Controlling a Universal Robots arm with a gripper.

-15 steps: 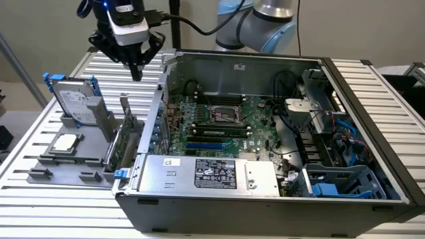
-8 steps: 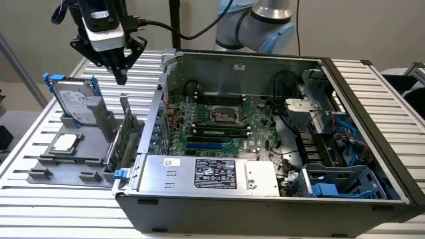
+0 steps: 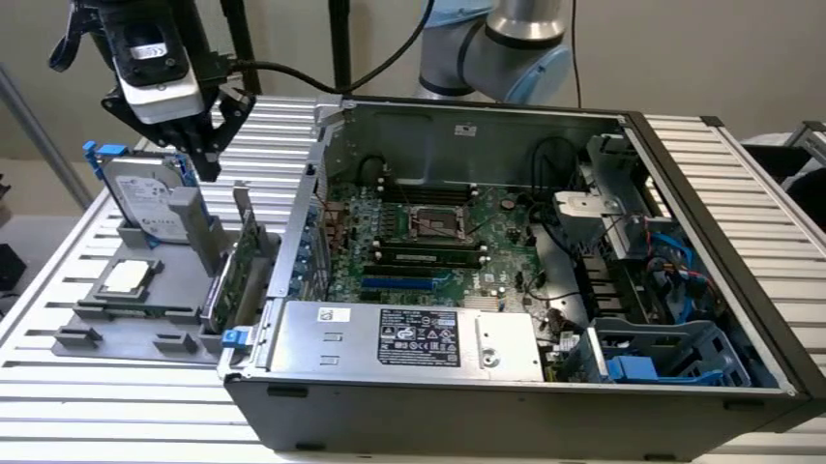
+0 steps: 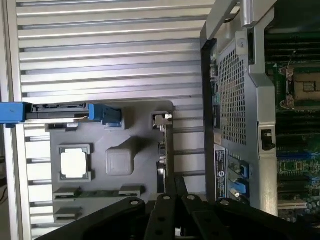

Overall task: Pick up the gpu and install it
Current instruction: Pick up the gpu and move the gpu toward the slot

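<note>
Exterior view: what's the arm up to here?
The arm's tool hangs over the gray parts tray, above the hard drive and close to the graphics card. The card stands on edge in the tray, right beside the open computer case, not yet picked up. A processor chip lies flat in the tray too.

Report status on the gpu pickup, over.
Gripper above the grey holder, carrying nothing. Gpu upright in holder beside the open case, not yet picked. Hard drive stands nearby; path down looks clear.
</note>
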